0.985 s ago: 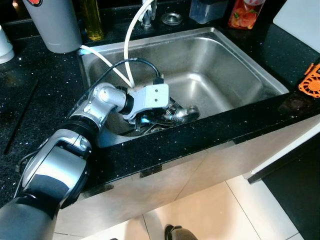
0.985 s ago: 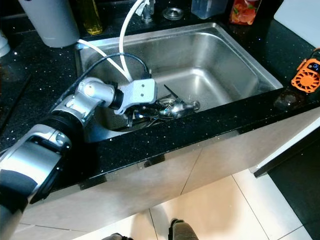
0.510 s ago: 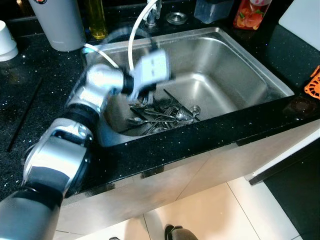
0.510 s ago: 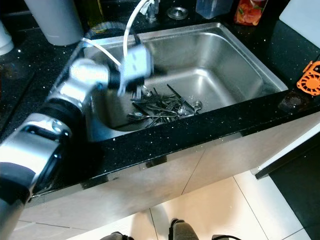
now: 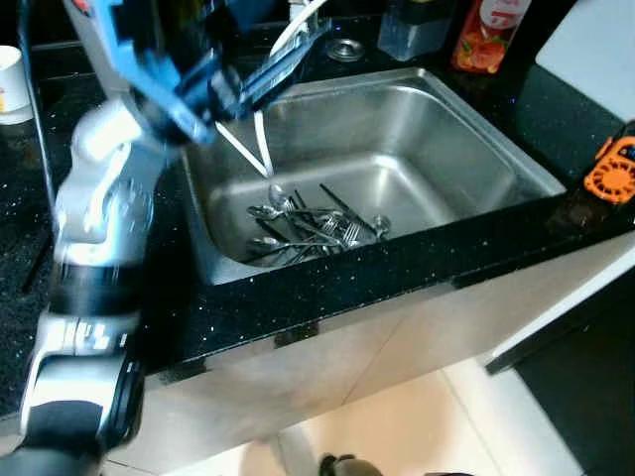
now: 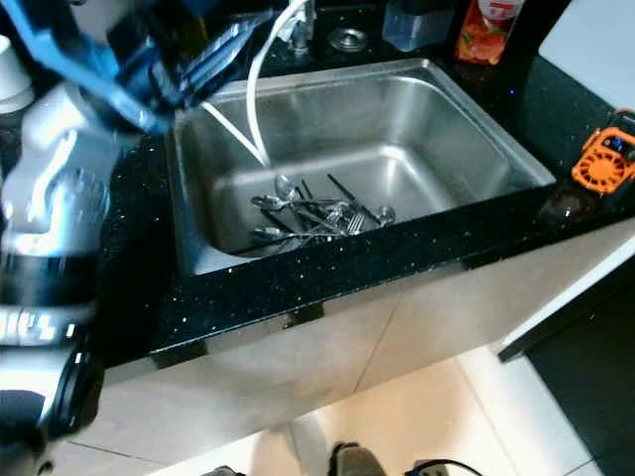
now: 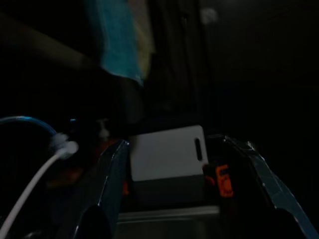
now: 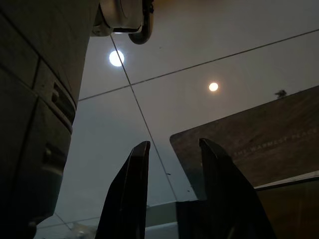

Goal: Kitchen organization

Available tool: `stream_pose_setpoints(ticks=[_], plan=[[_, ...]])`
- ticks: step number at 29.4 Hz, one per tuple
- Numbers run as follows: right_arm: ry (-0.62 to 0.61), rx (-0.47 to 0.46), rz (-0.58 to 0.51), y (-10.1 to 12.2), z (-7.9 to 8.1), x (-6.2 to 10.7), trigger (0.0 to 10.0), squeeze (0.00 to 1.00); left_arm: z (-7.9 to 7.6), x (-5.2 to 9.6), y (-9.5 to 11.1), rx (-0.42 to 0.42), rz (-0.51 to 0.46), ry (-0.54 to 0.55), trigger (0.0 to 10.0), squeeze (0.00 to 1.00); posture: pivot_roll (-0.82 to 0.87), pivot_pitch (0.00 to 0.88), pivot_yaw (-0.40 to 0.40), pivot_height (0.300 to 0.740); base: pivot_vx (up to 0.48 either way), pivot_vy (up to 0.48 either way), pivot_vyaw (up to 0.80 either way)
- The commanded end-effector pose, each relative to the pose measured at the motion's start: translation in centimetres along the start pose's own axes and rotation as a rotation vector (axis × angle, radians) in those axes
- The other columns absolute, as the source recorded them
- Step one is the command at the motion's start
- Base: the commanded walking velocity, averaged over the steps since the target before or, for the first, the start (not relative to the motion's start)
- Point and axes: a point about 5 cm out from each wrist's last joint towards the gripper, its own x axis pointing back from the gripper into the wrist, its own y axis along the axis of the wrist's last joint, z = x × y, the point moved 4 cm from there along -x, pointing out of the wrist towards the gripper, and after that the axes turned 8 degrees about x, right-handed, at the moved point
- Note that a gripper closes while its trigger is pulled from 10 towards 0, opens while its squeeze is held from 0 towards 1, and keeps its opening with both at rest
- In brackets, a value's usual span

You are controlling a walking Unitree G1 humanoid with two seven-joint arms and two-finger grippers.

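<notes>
A pile of several spoons and forks (image 5: 306,230) lies on the bottom of the steel sink (image 5: 466,149), toward its front. My left gripper (image 5: 306,42) is raised above the sink's back left corner, blurred, with its black fingers pointing toward the faucet (image 6: 296,26). In the left wrist view the left gripper (image 7: 174,142) is open with nothing between its fingers (image 7: 113,184). A white hose (image 5: 260,129) hangs into the sink beside it. My right gripper (image 8: 174,143) points down at the floor, open and holding nothing.
Black counter (image 5: 327,297) frames the sink. An orange gadget (image 5: 610,169) sits at the right, a white cutting board (image 5: 600,45) behind it. A juice bottle (image 5: 483,35), a clear container (image 5: 412,30) and a metal ring (image 5: 344,48) line the back. A white cup (image 5: 10,84) stands far left.
My left arm has lifted out of the sink, from down at the cutlery to above the back left corner. The cutlery pile now lies uncovered.
</notes>
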Motion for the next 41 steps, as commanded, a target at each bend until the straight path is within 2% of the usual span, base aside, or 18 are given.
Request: stream_pose_setpoints(ticks=[1, 3, 4, 5, 7, 8, 9, 10, 13, 18, 20, 22, 24, 27, 34, 35, 38, 41], plan=[[-0.002, 0.004, -0.028, 0.9, -0.3, 0.0, 10.0, 0.00, -0.7, -0.2, 0.6, 0.009, -0.027, -0.012, 10.0, 0.00, 0.10, 0.114, -0.055, 0.740, 0.000, 0.000, 0.00], [-0.001, 0.010, -0.029, 1.0, -0.3, 0.0, 10.0, 0.00, -0.6, 0.4, 0.1, -0.003, 0.010, 0.036, 10.0, 0.00, 0.10, 0.111, -0.062, 0.740, 0.000, 0.000, 0.00], [0.000, 0.018, -0.031, 1.2, -0.3, 0.0, 10.0, 0.00, -0.1, 1.1, -0.6, -0.028, 0.081, 0.121, 10.0, 0.00, 0.11, 0.108, -0.066, 0.740, 0.000, 0.000, 0.00], [-0.001, 0.026, -0.032, 1.4, -0.3, 0.0, 10.0, 0.00, 1.5, 2.0, -1.2, -0.076, 0.170, 0.267, 10.0, 0.00, 0.12, 0.108, -0.065, 0.740, 0.000, 0.000, 0.00], [-0.001, 0.026, -0.032, 1.4, -0.3, 0.0, 10.0, 0.00, 1.5, 2.0, -1.2, -0.076, 0.170, 0.267, 10.0, 0.00, 0.12, 0.108, -0.065, 0.740, 0.000, 0.000, 0.00], [-0.003, 0.034, -0.032, 1.6, -0.4, 0.0, 10.0, 0.00, 4.1, 3.8, -1.6, -0.164, 0.298, 0.529, 10.0, 0.00, 0.12, 0.107, -0.060, 0.740, 0.000, 0.000, 0.00], [-0.005, 0.035, -0.032, 1.6, -0.5, 0.0, 10.0, 0.00, 4.9, 4.2, -1.5, -0.218, 0.331, 0.607, 10.0, 0.00, 0.12, 0.108, -0.059, 0.740, 0.000, 0.000, 0.00], [-0.005, 0.035, -0.032, 1.6, -0.5, 0.0, 10.0, 0.00, 4.9, 4.2, -1.5, -0.218, 0.331, 0.607, 10.0, 0.00, 0.12, 0.108, -0.059, 0.740, 0.000, 0.000, 0.00], [-0.005, 0.043, -0.026, 1.6, -0.5, 0.0, 10.0, 0.00, 5.2, 5.0, -1.2, -0.251, 0.365, 0.789, 10.0, 0.00, 0.12, 0.115, -0.059, 0.740, 0.000, 0.000, 0.00], [0.029, 0.071, -0.038, 1.6, -0.3, 0.0, 10.0, 0.00, 4.6, 5.5, -0.9, -0.257, 0.363, 0.890, 10.0, 0.00, 0.13, 0.121, -0.069, 0.740, 0.000, 0.000, 0.30], [0.039, 0.108, -0.030, 1.5, -0.3, 0.0, 10.0, 0.00, 4.3, 6.0, -0.8, -0.301, 0.378, 0.938, 10.0, 0.00, 0.13, 0.121, -0.070, 0.740, 0.000, 0.000, 0.75], [0.035, 0.102, -0.030, 1.5, -0.4, 0.1, 10.0, 0.00, 4.2, 6.3, -0.6, -0.313, 0.379, 0.967, 10.0, 0.00, 0.14, 0.124, -0.075, 0.740, 0.000, 0.000, 0.75], [0.025, 0.106, -0.026, 1.5, -0.7, 0.1, 10.0, 0.00, 4.0, 6.8, 0.6, -0.367, 0.359, 1.068, 10.0, 0.00, 0.16, 0.127, -0.082, 0.740, 0.000, 0.000, 0.75], [0.028, 0.121, -0.024, 1.7, -0.7, 0.1, 10.0, 0.00, 4.0, 6.9, 1.2, -0.400, 0.364, 1.099, 10.0, 0.00, 0.16, 0.127, -0.083, 0.740, 0.000, 0.000, 0.75], [0.036, 0.133, -0.028, 2.3, -0.3, 0.0, 10.0, 0.00, 3.9, 8.1, 1.1, -0.368, 0.412, 1.195, 10.0, 0.00, 0.17, 0.127, -0.085, 0.740, 0.000, 0.000, 0.75], [0.040, 0.141, -0.027, 2.5, -0.1, -0.1, 10.0, 0.00, 4.0, 9.0, 0.2, -0.354, 0.471, 1.226, 10.0, 0.00, 0.17, 0.125, -0.087, 0.740, 0.000, 0.000, 0.76], [0.037, 0.145, -0.021, 2.5, 0.0, -0.1, 10.0, 0.00, 4.1, 9.5, -0.5, -0.332, 0.506, 1.229, 10.0, 0.00, 0.18, 0.122, -0.088, 0.740, 0.000, 0.000, 0.76], [0.038, 0.156, -0.012, 2.4, 0.2, -0.1, 10.0, 0.00, 4.3, 10.3, -2.3, -0.277, 0.588, 1.228, 10.0, 0.00, 0.17, 0.119, -0.088, 0.740, 0.000, 0.000, 0.77]])
